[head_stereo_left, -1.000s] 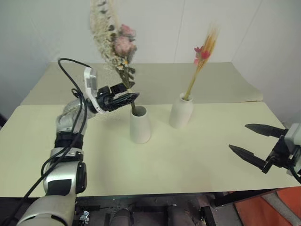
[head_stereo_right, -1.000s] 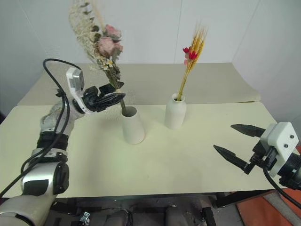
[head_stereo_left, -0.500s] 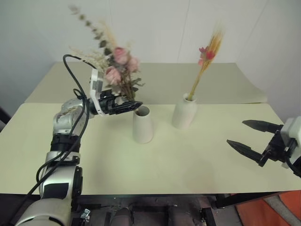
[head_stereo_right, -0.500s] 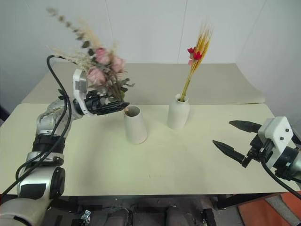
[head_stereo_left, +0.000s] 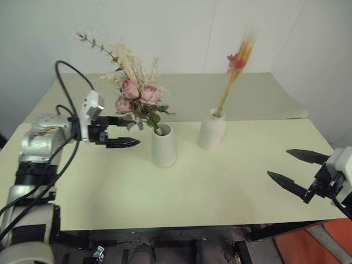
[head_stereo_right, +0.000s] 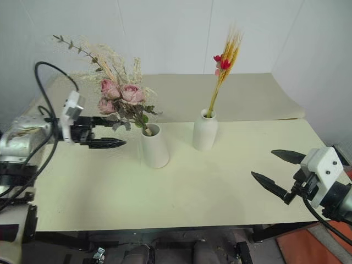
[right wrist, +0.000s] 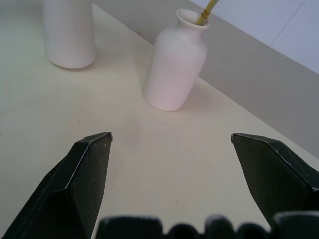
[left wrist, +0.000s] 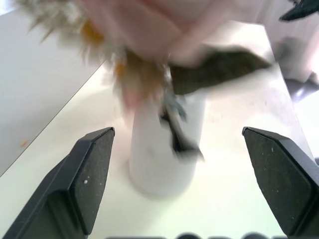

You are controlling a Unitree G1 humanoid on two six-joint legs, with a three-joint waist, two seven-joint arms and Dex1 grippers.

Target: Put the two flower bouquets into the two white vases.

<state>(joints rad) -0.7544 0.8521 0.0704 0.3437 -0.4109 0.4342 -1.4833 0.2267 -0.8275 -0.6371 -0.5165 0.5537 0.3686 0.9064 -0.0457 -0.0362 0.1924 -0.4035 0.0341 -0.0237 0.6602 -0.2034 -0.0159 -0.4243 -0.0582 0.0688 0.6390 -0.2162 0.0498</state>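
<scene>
The right gripper [head_stereo_left: 298, 171] hangs nearest, over the table's [head_stereo_left: 220, 192] front right corner, its two black fingers spread wide with nothing between them. Its wrist view looks across bare tabletop to both vases, well apart from it. Farther in, on the left, the left gripper [head_stereo_left: 124, 131] points level toward the cone vase [head_stereo_left: 164, 146], its fingers parted and empty, tips just short of the vase and clear of the roses' lower leaves. The cone vase stands upright near the table's middle with the rose bunch [head_stereo_left: 132, 93] in its mouth; the bunch leans to the left, pink blooms and white sprigs overhanging the left gripper. Just beside it on the right, not touching, stands the bottle vase [head_stereo_left: 212, 128], also upright, with the thin stalk bundle [head_stereo_left: 235, 70] rising from its narrow neck and tilting slightly right, red-pink blooms near its top. Behind both vases lies a second pale table surface [head_stereo_left: 187, 93] against the white wall.
</scene>
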